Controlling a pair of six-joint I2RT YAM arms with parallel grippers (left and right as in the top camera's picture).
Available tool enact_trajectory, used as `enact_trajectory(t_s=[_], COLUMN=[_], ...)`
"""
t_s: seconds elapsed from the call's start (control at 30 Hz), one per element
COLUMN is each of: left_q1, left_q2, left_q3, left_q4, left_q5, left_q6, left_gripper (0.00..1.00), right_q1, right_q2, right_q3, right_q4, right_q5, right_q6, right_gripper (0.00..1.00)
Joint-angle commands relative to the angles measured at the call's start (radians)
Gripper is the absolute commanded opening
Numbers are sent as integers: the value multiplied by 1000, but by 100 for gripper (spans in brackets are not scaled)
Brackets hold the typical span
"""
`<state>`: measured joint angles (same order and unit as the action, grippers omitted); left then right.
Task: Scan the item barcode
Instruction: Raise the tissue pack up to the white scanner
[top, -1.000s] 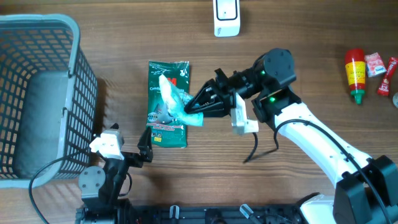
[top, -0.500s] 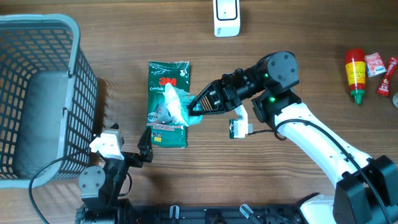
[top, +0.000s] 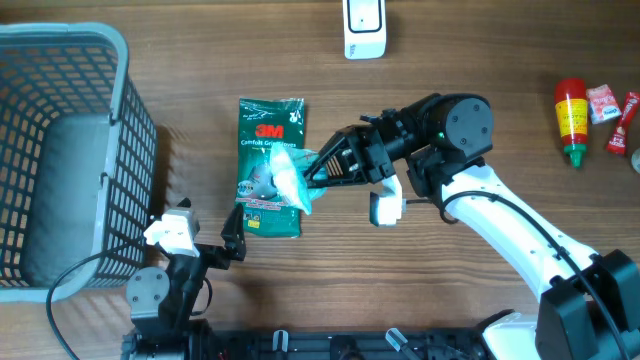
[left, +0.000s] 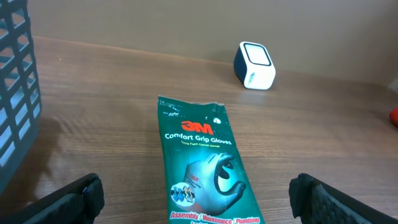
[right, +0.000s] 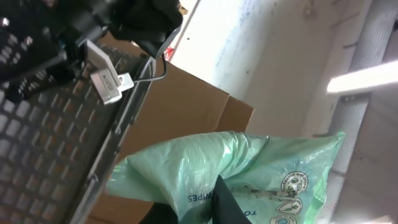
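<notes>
Overhead: the right gripper is pinching a pale green packet with its jaws nearly closed, holding it over the gloves pack, left of centre. The scanner is sitting at the far edge, well apart.

Left wrist: the left gripper is gaping wide and gripping nothing, with the gloves pack lying ahead.

Right wrist: the packet is filling the lower frame, apparently clamped at its bottom edge.
</notes>
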<state>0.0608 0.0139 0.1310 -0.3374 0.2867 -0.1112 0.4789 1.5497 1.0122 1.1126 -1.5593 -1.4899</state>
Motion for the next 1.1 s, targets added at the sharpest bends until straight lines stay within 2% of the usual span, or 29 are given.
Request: enact_trajectory(t_s=[0.0, 0.1, 0.17, 0.23, 0.3, 0.33, 0.4, 0.43, 0.47, 0.53, 0.57, 0.67, 0.7, 0.77, 0.87, 0.97, 1.07], left_q1=[-5, -5, -5, -5, -5, -5, -5, -5, -5, -5, -5, -5, -5, -5, -5, -5, -5], left_q2=[-7, -7, -7, -7, -7, -7, -7, -7, -7, -7, -7, -7, -7, -7, -7, -7, -7], left_q3=[-3, -3, -3, -3, -3, -3, -3, -3, -3, -3, -3, -3, -3, -3, -3, -3, -3], left_q4=[3, 3, 2, 3, 3, 3, 3, 3, 3, 3, 3, 3, 3, 2, 3, 3, 3], left_q5=[12, 12, 12, 12, 12, 12, 12, 12, 12, 12, 12, 12, 12, 12, 12, 12, 12], left_q6=[-6, -6, -6, -6, -6, -6, -6, -6, -6, -6, -6, -6, -6, -6, -6, -6, -6], left_gripper=[100, 100, 100, 100, 100, 100, 100, 100, 100, 100, 100, 100, 100, 100, 100, 100, 100], right_q1=[-16, -23, -23, -23, -23, -23, -23, -27, -36, -54, -61, -66, -66, -69, -85, -132, -180], right_q2=[-17, -16, -16, -16, -16, -16, -16, -16, -16, -14, -14, -3, 5, 26, 67, 177, 332], right_q3=[27, 27, 27, 27, 27, 27, 27, 27, 27, 27, 27, 27, 27, 27, 35, 134, 354], right_q4=[-44, -279, -474, -745, -891, -906, -855, -806, -815, -897, -938, -982, -985, -978, -960, -928, -985], right_q5=[16, 187, 236, 264, 288, 288, 296, 401, 504, 655, 692, 731, 741, 794, 859, 879, 902], right_q6=[337, 748, 882, 985, 1068, 1144, 1407, 1713, 1928, 2214, 2259, 2253, 2263, 2305, 2352, 2350, 2285], right_gripper=[4, 4, 4, 4, 4, 5, 4, 4, 4, 4, 8, 14, 14, 4, 4, 5, 5])
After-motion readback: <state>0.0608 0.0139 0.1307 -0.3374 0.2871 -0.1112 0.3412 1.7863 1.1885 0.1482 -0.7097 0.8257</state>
